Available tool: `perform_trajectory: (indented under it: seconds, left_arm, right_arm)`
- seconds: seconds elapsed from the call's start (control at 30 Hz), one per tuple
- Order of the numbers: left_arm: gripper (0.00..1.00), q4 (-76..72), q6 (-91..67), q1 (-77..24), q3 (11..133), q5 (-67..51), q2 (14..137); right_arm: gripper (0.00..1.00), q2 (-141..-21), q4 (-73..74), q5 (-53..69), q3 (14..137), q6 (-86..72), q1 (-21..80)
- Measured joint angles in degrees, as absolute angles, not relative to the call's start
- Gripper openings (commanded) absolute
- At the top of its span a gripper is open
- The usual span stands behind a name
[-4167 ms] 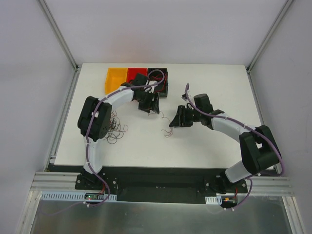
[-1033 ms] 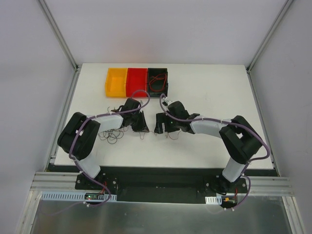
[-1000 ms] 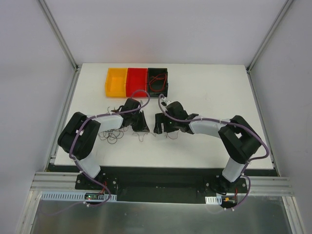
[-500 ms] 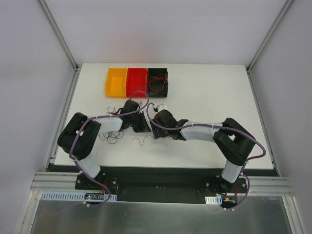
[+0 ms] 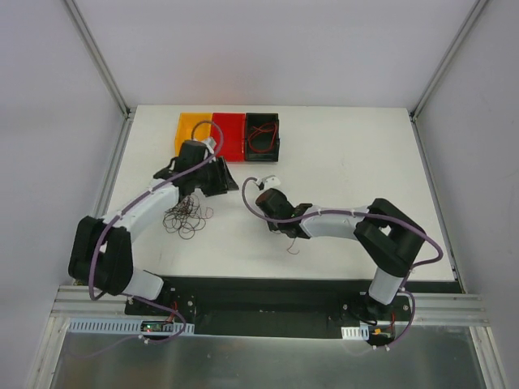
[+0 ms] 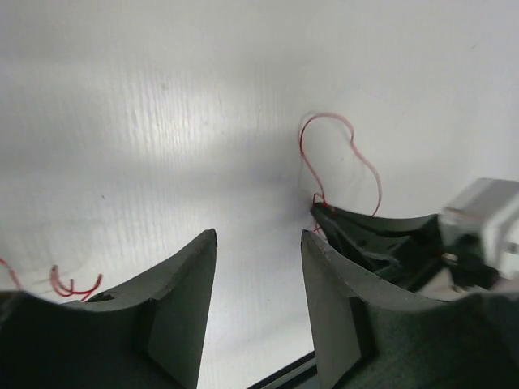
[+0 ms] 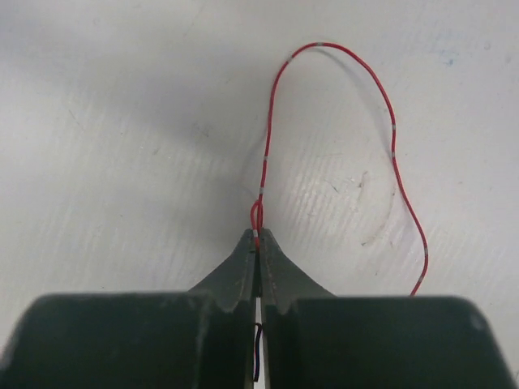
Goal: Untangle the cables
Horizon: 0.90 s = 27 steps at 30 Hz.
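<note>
Cables, tangled heap [image 5: 185, 219]: lay on the table [image 5: 349, 162] just on the near side of the left gripper [image 5: 212, 180], which had swung away from the centre towards the bins [image 5: 229, 134] since half a second before. Its fingers [image 6: 182, 308], formerly pressed together, stood spread and empty. Cables, single red strand [image 7: 265, 154]: pinched at a small loop between the tips of the right gripper [image 7: 257, 239], earlier wide, now pressed together. The rest arched away ahead of those tips, flat on the table.
</note>
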State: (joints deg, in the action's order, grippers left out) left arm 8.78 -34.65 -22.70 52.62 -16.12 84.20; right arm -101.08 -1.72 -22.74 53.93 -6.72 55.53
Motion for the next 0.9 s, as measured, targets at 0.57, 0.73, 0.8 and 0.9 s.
perform_trajectory:
  seconds: [0.57,0.73,0.8,0.9]
  left_arm:
    - [0.6,17.6,-22.1,-14.9,65.9,-14.9,68.3]
    - [0.61,18.0,-20.0,-14.2,63.4,-12.3,65.7]
    - [0.6,18.4,-19.9,-14.0,62.6,-11.7,64.6]
    - [0.6,18.2,-19.9,-12.6,62.4,-12.9,64.2]
  right_arm:
    - [0.0,-95.1,-1.8,-17.3,70.8,-3.5,44.9]
    - [0.0,-105.6,-12.8,-14.7,84.3,4.5,41.2]
    - [0.0,-112.7,-17.7,-13.1,91.6,7.8,39.7]
    - [0.0,-122.9,-23.1,-12.9,100.8,12.8,38.0]
